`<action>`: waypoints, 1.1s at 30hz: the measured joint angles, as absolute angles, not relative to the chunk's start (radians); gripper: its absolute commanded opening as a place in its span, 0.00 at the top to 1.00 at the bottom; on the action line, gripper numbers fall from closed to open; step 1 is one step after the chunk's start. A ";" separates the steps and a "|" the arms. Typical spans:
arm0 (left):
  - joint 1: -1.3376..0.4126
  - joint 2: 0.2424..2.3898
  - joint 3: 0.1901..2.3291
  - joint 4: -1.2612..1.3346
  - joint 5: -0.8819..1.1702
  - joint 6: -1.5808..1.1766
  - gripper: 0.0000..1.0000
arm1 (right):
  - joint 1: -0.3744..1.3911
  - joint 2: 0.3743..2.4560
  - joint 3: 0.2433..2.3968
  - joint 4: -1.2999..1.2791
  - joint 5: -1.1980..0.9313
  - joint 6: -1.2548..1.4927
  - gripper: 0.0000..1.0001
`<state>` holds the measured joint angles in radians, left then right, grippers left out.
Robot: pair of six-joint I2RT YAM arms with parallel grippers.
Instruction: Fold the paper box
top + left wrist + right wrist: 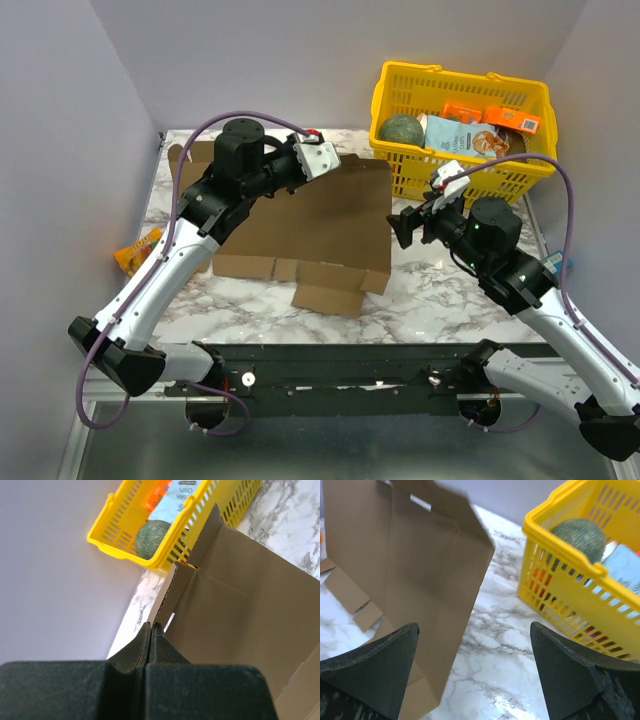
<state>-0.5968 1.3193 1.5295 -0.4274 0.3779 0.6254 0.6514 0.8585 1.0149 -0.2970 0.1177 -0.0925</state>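
The paper box [320, 220] is a flat brown die-cut cardboard sheet, its far edge raised off the marble so that it leans steeply. My left gripper [332, 160] is at that far edge. In the left wrist view it [151, 626] is shut, its tips pinching the edge of a back flap of the box [240, 595]. My right gripper [405, 226] hovers just off the sheet's right edge. In the right wrist view it [474, 627] is wide open with the box's right edge and marble showing between the fingers, and the box [410, 555] stands to its left.
A yellow plastic basket [460, 175] with a green round fruit [402, 130] and snack packets stands at the back right, close to the box's right edge. An orange packet [138, 250] lies at the left edge of the table. Grey walls enclose the back and both sides.
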 measured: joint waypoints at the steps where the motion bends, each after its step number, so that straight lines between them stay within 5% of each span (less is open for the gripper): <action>1: -0.590 1.312 1.528 -0.416 0.378 0.617 1.00 | 0.643 0.862 1.002 -0.296 0.103 -0.080 0.00; 14: -0.563 1.286 1.498 -0.359 0.394 0.550 1.00 | 0.591 0.943 0.857 -0.140 -0.035 -0.019 0.02; 23: -0.519 1.244 1.475 -0.321 0.445 0.505 1.00 | 0.558 0.972 0.847 -0.033 -0.178 -0.003 0.30; 26: -0.500 1.230 1.453 -0.285 0.467 0.473 1.00 | 0.555 0.986 0.847 -0.006 -0.240 0.017 0.53; 27: -0.488 1.223 1.440 -0.269 0.476 0.459 1.00 | 0.554 0.991 0.847 0.001 -0.255 0.026 0.67; 29: -0.471 1.211 1.417 -0.243 0.491 0.434 1.00 | 0.552 0.998 0.847 0.009 -0.279 0.038 0.78; 30: -0.464 1.208 1.411 -0.234 0.495 0.424 0.93 | 0.550 0.999 0.847 0.012 -0.288 0.048 0.85; 31: -0.455 1.204 1.405 -0.222 0.500 0.412 0.63 | 0.549 1.000 0.848 0.014 -0.298 0.056 0.87; 33: -0.442 1.196 1.393 -0.196 0.507 0.394 0.26 | 0.548 0.999 0.850 0.010 -0.307 0.066 0.92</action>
